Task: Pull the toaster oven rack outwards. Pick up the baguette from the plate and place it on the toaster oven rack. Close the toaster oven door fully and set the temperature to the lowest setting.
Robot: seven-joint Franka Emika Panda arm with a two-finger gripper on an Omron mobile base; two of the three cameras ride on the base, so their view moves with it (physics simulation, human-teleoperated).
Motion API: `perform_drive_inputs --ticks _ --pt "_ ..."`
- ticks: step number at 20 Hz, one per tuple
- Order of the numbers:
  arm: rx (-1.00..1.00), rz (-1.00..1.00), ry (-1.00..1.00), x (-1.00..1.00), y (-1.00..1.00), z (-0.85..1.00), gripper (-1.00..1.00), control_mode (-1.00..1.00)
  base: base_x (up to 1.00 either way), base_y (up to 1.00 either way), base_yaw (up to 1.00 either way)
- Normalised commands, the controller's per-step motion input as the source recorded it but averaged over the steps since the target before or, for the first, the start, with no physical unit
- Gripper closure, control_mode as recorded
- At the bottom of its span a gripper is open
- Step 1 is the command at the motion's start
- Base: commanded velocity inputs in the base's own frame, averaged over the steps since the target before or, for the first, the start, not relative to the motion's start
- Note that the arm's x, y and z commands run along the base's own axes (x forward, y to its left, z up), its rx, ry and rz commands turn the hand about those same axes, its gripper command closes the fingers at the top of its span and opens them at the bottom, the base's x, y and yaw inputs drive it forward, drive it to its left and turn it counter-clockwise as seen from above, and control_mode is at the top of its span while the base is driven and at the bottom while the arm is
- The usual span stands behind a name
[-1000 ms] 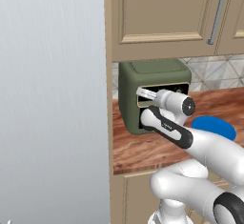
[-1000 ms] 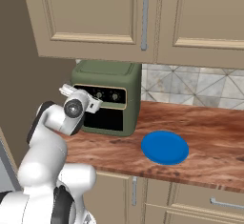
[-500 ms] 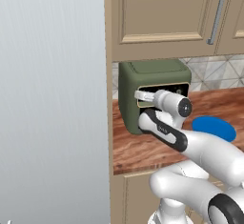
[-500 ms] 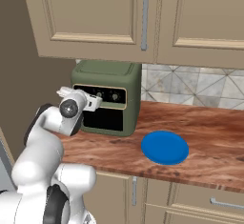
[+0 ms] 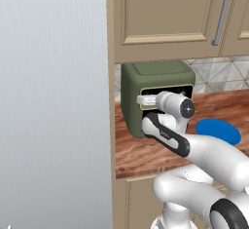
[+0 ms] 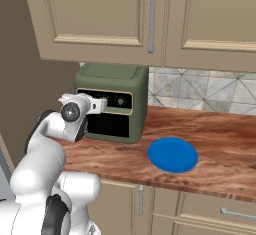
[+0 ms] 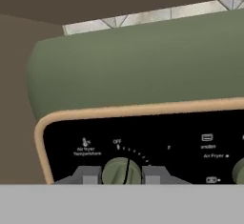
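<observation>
Plainly, gripper (image 7: pixel 122 176) clamps left knob (image 7: pixel 122 171) of the toaster oven (image 6: pixel 112 108); "OFF" at twelve o'clock, "Air Fryer" at three; base views show empty plate (image 6: pixel 173 154).

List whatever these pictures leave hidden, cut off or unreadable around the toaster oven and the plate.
- Toaster oven rack and baguette: behind the shut toaster oven door, right base view; the glass is dark.
- Knob in the hand: hand view, lower half hidden behind the grey gripper body, so its full pointer is unclear.
- Control strip: left base view, the arm covers the dials.
- Plate: left base view, near edge hidden behind the arm.
- Right-hand knob: hand view, cut by the frame edge.
</observation>
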Motion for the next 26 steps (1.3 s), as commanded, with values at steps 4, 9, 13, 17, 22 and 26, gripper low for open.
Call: perform_drive_inputs --ticks 4,9,13,17,22,26 --pt "-0.17 0.05 0.0 0.0 0.0 -0.18 1.0 -1.0 0.0 0.0 0.0" --pt "-0.18 0.08 0.0 0.0 0.0 -0.21 1.0 -1.0 0.0 0.0 0.0" --pt "-0.19 0.09 -0.01 0.0 0.0 -0.24 1.0 -1.0 0.0 0.0 0.0" --pt "-0.21 0.1 -0.01 0.0 0.0 -0.26 1.0 -1.0 0.0 0.0 0.0" --pt "-0.21 0.11 -0.03 0.0 0.0 -0.27 1.0 -1.0 0.0 0.0 0.0" --pt "-0.23 0.12 -0.06 0.0 0.0 -0.31 1.0 -1.0 0.0 0.0 0.0"
